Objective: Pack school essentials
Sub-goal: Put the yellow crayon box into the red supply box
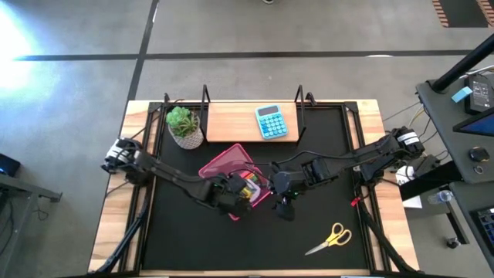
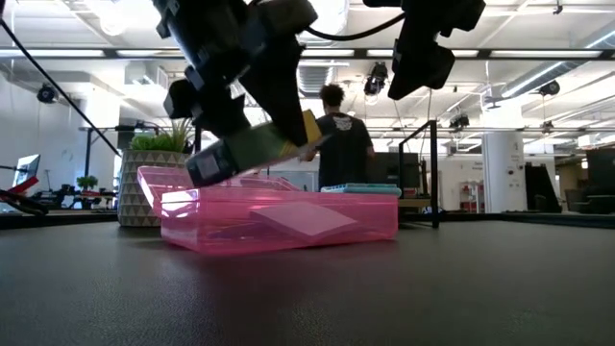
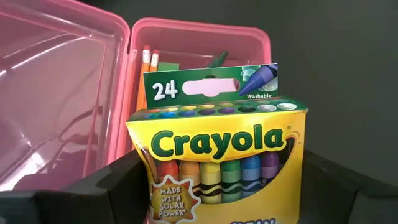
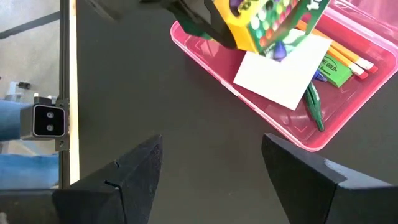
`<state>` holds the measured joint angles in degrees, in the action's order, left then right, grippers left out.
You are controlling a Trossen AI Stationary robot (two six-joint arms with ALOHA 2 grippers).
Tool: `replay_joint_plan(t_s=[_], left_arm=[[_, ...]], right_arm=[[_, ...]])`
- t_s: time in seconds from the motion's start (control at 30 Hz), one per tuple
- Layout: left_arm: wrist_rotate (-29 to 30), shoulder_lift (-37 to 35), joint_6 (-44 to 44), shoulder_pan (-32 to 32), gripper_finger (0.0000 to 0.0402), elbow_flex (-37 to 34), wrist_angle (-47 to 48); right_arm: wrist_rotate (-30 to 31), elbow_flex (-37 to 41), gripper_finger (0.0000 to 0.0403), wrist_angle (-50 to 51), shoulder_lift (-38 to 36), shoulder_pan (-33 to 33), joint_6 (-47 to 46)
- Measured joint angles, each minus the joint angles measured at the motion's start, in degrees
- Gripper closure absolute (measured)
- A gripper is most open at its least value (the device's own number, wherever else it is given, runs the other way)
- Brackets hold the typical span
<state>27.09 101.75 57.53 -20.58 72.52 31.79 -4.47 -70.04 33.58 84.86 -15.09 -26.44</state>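
The left gripper [image 1: 231,194] clamps the crayon box [image 3: 221,155] (24 crayons) above the pink case [image 4: 348,124], apparently to drop it in, while the right gripper [image 4: 211,168] hangs spread and empty nearby.

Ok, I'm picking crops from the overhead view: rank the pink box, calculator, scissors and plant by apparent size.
1. pink box
2. plant and calculator, too alike to rank
3. scissors

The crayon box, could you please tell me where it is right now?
The crayon box is held in the left hand, tilted just above the open pink case near the table's middle in the high view, with the right hand empty beside it.
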Motion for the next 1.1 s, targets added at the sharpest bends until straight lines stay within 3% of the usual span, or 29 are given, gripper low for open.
replay_joint_plan(t_s=[0.33,0.97,1.1], left_arm=[[-1.34,3.74,0.2,0.01,0.0109,-0.8,-2.19],[-3.25,3.75,-0.58,0.01,0.0109,-3.55,-1.34],[-4.45,3.75,0.62,0.01,0.009,-3.55,-1.42]], right_arm=[[0.02,0.0,0.0138,-0.04,0.0,0.0,0.0],[0.02,0.0,0.0138,-0.02,0.0,0.0,0.0],[0.02,0.0,0.0138,-0.04,0.0,0.0,0.0]])
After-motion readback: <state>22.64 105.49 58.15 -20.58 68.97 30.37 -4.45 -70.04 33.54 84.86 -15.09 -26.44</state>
